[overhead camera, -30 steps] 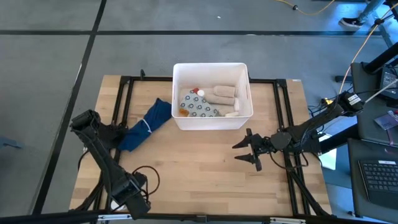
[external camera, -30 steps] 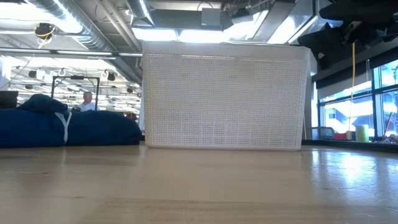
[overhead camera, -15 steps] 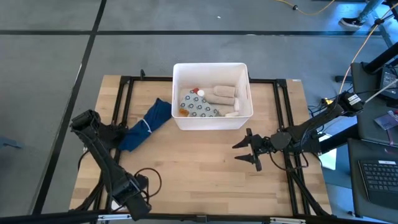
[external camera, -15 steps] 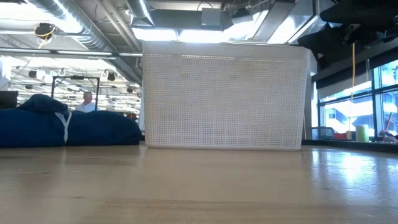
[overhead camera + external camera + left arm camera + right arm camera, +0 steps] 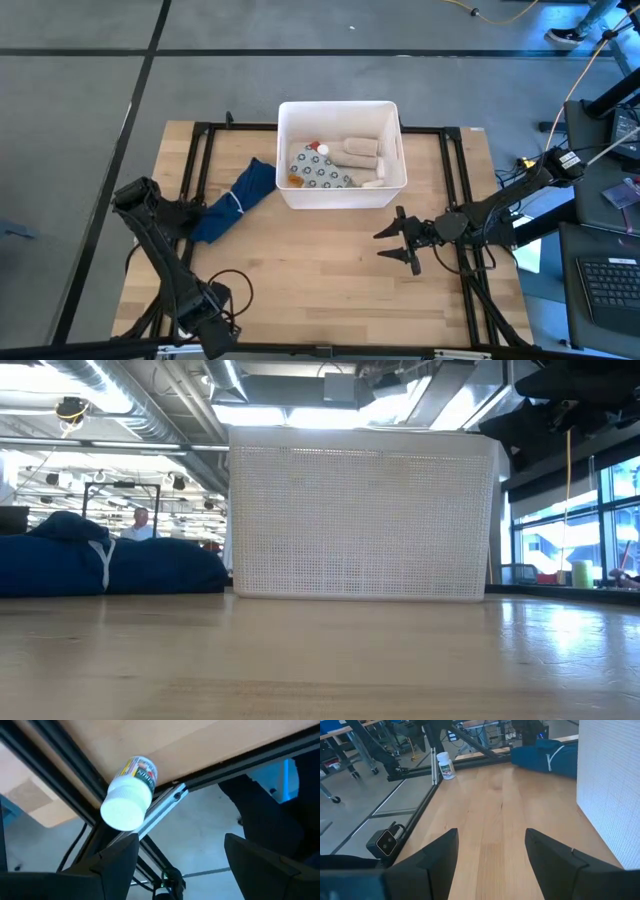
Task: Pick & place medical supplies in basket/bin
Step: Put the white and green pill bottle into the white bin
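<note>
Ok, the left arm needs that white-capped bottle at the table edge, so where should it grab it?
Probably from above, fingers closing on the round body of the bottle just below the cap. It stands upright right at the table edge, cap facing the open left gripper, so a sideways approach might knock it off. The right gripper waits open near the bin.

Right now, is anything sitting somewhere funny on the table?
Yes. A small white bottle stands at the table's very edge, against the black frame rail, far from the white basket holding the other supplies. The open left gripper points toward it.
</note>
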`<state>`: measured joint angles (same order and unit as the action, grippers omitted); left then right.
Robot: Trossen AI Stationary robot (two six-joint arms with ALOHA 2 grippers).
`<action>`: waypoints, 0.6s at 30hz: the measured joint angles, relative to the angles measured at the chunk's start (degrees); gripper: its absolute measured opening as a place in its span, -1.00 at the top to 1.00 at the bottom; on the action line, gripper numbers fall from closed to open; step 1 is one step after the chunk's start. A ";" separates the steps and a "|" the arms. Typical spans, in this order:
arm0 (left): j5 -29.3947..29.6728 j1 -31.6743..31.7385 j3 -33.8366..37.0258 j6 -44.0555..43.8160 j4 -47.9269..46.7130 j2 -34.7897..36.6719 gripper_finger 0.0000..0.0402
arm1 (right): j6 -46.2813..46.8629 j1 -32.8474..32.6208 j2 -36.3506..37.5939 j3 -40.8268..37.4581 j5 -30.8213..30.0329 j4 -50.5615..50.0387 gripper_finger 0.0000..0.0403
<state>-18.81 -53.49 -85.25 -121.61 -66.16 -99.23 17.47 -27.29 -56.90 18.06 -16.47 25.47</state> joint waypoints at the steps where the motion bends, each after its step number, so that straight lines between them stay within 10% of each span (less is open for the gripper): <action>1: -0.02 -0.36 0.00 -0.77 -0.04 -0.13 -0.43 | 0.00 0.00 0.00 -0.01 0.00 -0.07 -0.15; 18: -3.28 -3.57 0.00 -5.78 -3.33 -4.46 -0.43 | 0.20 0.00 0.00 0.00 0.00 -0.06 -0.15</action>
<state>-22.08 -57.05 -85.25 -127.39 -69.49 -103.68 17.67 -27.29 -56.90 18.06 -16.47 25.41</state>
